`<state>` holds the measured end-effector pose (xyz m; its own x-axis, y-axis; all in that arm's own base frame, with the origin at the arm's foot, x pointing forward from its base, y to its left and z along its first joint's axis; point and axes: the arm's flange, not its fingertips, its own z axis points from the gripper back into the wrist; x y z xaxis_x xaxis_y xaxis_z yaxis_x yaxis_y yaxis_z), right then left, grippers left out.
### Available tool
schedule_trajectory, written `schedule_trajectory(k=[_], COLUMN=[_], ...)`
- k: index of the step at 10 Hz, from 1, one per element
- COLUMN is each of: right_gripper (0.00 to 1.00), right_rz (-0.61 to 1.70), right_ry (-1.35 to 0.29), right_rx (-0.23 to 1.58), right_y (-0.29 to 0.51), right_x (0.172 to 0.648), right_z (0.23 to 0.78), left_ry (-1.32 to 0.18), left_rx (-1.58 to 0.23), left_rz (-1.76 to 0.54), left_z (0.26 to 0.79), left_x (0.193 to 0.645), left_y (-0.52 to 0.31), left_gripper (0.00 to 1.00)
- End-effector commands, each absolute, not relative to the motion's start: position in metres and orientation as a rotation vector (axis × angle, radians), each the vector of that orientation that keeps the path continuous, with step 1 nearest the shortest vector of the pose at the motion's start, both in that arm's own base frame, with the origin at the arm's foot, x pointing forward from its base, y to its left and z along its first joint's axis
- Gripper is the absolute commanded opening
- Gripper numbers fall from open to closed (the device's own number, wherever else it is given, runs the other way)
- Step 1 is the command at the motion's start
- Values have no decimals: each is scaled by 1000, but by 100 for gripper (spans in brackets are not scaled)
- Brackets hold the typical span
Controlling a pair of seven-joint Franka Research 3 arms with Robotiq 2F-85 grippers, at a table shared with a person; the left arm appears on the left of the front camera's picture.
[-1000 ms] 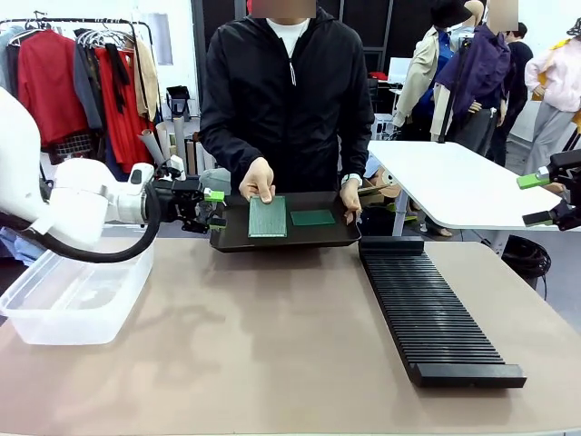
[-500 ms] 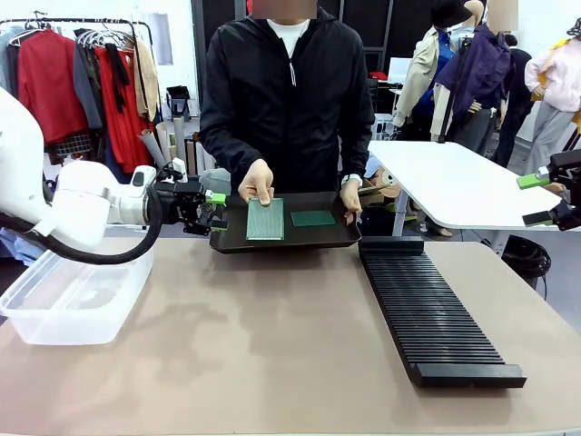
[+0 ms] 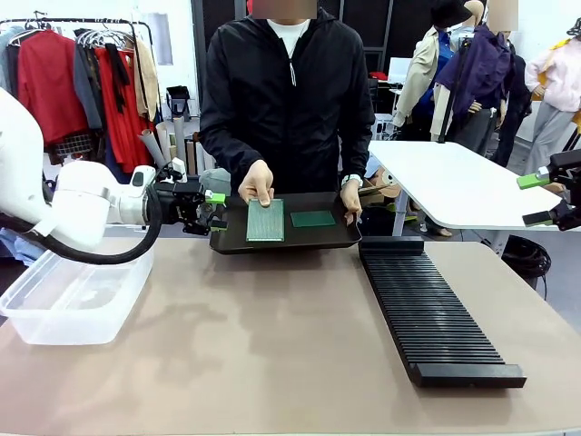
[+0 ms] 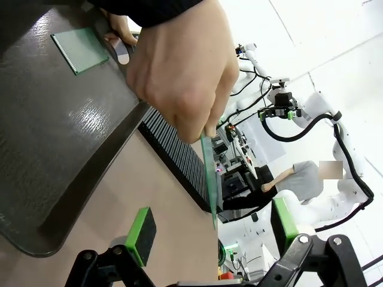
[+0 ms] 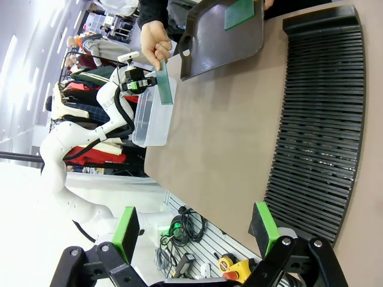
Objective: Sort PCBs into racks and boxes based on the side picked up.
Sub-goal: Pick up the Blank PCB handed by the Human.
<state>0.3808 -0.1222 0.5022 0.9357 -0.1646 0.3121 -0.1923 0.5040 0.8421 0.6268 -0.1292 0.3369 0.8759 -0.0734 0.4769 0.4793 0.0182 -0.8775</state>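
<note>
A person's hand (image 3: pixel 259 182) holds one pale speckled PCB (image 3: pixel 265 220) tilted up over the left half of a shallow black tray (image 3: pixel 336 238). A darker PCB (image 3: pixel 313 218) lies flat in the tray. My left gripper (image 3: pixel 215 211) is open just left of the tray, pointing at the held board. In the left wrist view that PCB (image 4: pixel 210 179) shows edge-on ahead of the open left gripper (image 4: pixel 212 230), apart from the pads. My right gripper (image 3: pixel 545 200) hangs open off the table's right side. The slotted black rack (image 3: pixel 436 309) lies on the right, the clear box (image 3: pixel 77 295) on the left.
The person stands at the far edge, the other hand (image 3: pixel 350 195) on the tray's right end. A white table (image 3: pixel 454 186) stands behind on the right, a clothes rail (image 3: pixel 82 82) at the back left. Bare brown tabletop (image 3: pixel 272 345) spreads between box and rack.
The person's held board has shifted slightly; my left gripper has not moved. The right arm has not moved.
</note>
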Motion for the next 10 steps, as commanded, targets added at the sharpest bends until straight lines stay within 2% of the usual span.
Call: schedule_trajectory(k=[1,5,10], right_gripper=[100,100,100], right_rz=[15,15,15], right_ry=[-400,-400,-400], right_rx=[1045,1045,1045], right_y=[-119,-119,-119], right_x=[380,380,380], right_z=[502,502,502], left_ry=[-368,-391,-533], left_rx=[-1506,-1485,-1553], left_rz=[-453,-529,-526], left_z=[338,330,309], left_x=[624,616,619], left_y=[-130,-151,-167], left_gripper=[100,100,100])
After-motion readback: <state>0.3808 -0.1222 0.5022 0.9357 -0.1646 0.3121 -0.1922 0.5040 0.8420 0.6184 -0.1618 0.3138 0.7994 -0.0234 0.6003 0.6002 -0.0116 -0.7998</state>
